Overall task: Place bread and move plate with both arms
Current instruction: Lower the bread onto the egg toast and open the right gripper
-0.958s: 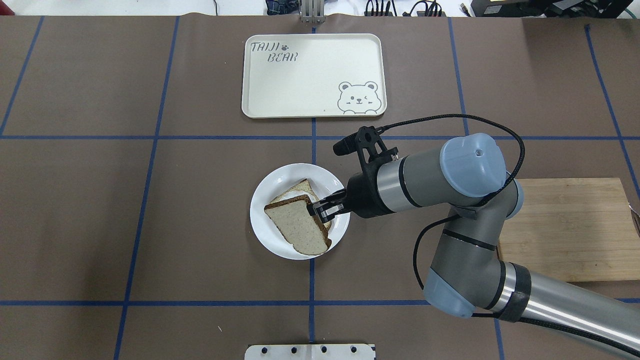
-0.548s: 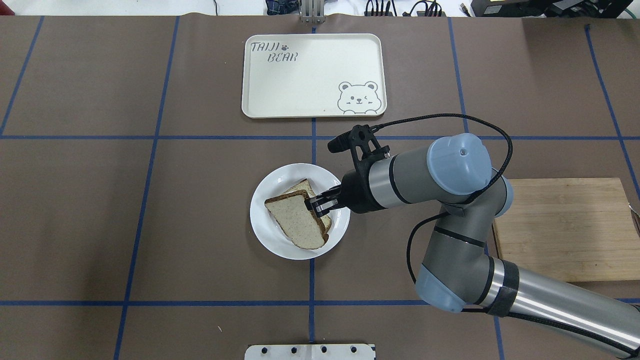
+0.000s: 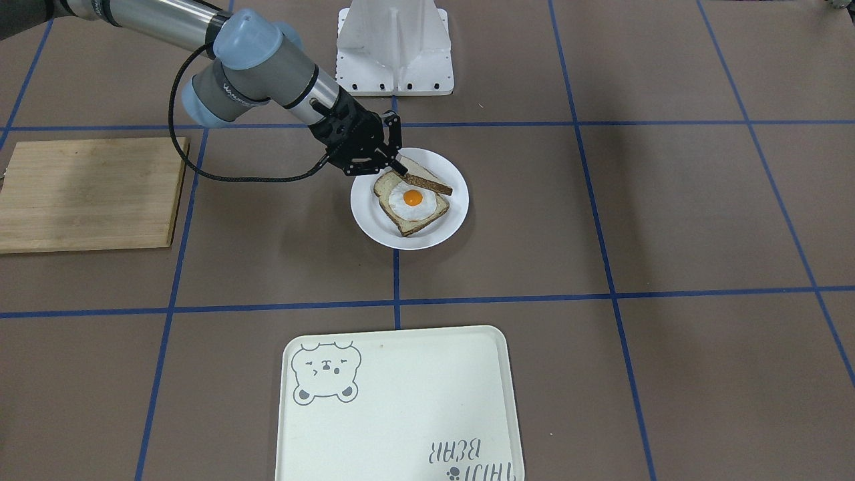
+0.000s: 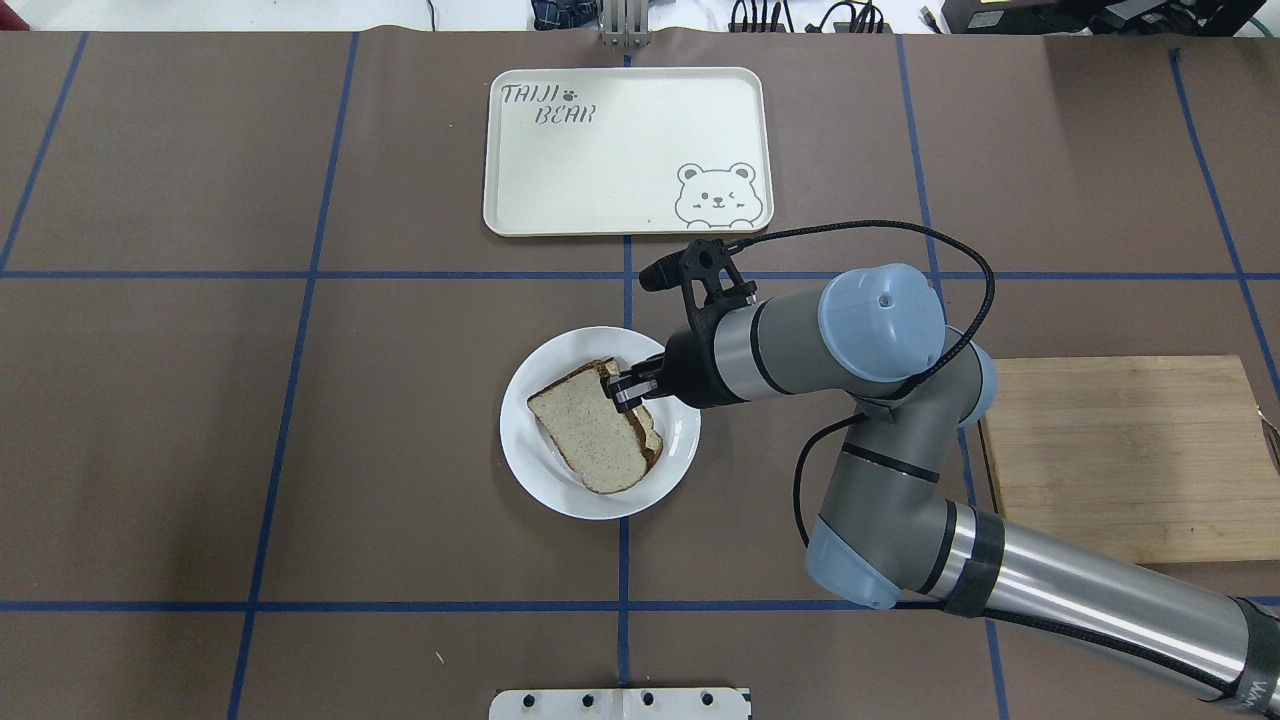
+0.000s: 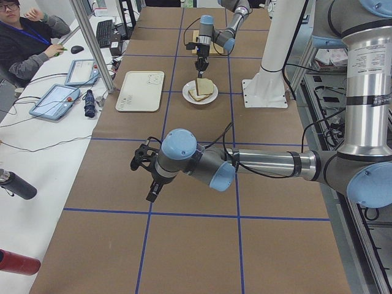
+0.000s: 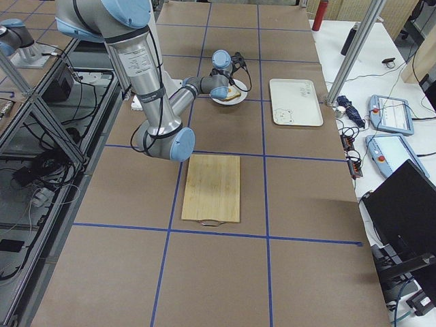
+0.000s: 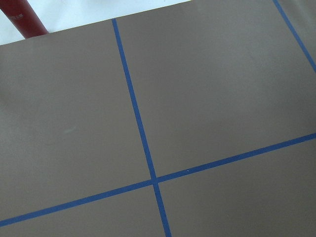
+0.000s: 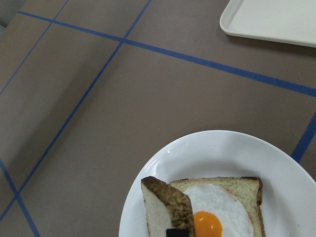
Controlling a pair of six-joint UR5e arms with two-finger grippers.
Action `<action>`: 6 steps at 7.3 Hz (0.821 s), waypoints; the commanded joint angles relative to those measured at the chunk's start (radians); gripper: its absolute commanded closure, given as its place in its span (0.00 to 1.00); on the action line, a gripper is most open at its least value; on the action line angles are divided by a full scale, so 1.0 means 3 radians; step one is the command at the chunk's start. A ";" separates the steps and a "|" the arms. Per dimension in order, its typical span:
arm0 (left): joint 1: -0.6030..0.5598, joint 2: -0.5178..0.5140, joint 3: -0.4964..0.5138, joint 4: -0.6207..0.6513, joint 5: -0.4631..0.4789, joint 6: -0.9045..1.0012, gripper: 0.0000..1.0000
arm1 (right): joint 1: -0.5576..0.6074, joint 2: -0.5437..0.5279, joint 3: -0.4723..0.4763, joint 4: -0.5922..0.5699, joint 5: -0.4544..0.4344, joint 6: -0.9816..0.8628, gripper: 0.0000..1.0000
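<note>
My right gripper (image 4: 625, 390) is shut on one edge of the plain bread (image 4: 590, 440). It holds the slice tilted over the slice bearing a fried egg (image 3: 414, 204) on the white plate (image 4: 520, 455). In the front-facing view the bread (image 3: 424, 177) slopes down from the gripper (image 3: 399, 165), and I cannot tell if its low edge touches the egg slice. In the right wrist view the bread (image 8: 165, 205) stands edge-on beside the egg (image 8: 217, 212). My left gripper (image 5: 150, 184) hangs over bare table far from the plate, and I cannot tell if it is open.
A cream bear-print tray (image 4: 625, 150) lies beyond the plate. A wooden cutting board (image 4: 1120, 460) lies under my right arm's side. The white base stand (image 3: 394, 47) is at the robot's edge. A person (image 5: 24, 37) sits at the side desk.
My right gripper has moved a little left and away from the robot with the bread. The slice has come down flatter over the egg slice.
</note>
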 commanded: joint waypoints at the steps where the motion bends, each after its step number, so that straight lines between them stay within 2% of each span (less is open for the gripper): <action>1: 0.0002 0.0000 -0.0004 0.0005 0.0000 0.0000 0.02 | 0.0088 0.0057 -0.0171 0.0006 -0.0044 0.0005 0.95; 2: -0.0003 0.0000 -0.0019 0.0000 0.0000 0.0000 0.02 | 0.0093 0.0062 -0.0212 0.0011 -0.0049 0.0010 0.77; 3: 0.0002 0.0000 -0.0024 0.0000 0.0000 0.0000 0.02 | 0.0104 0.0057 -0.0228 0.0016 -0.0049 0.0025 0.32; 4: 0.0002 0.0000 -0.0029 0.0000 0.0000 0.0000 0.02 | 0.0104 0.0041 -0.0233 0.0011 -0.0120 0.0056 0.00; 6: 0.0002 0.0000 -0.0029 0.0000 0.0000 0.0000 0.02 | 0.0139 0.0036 -0.0167 0.0001 -0.0166 0.0346 0.00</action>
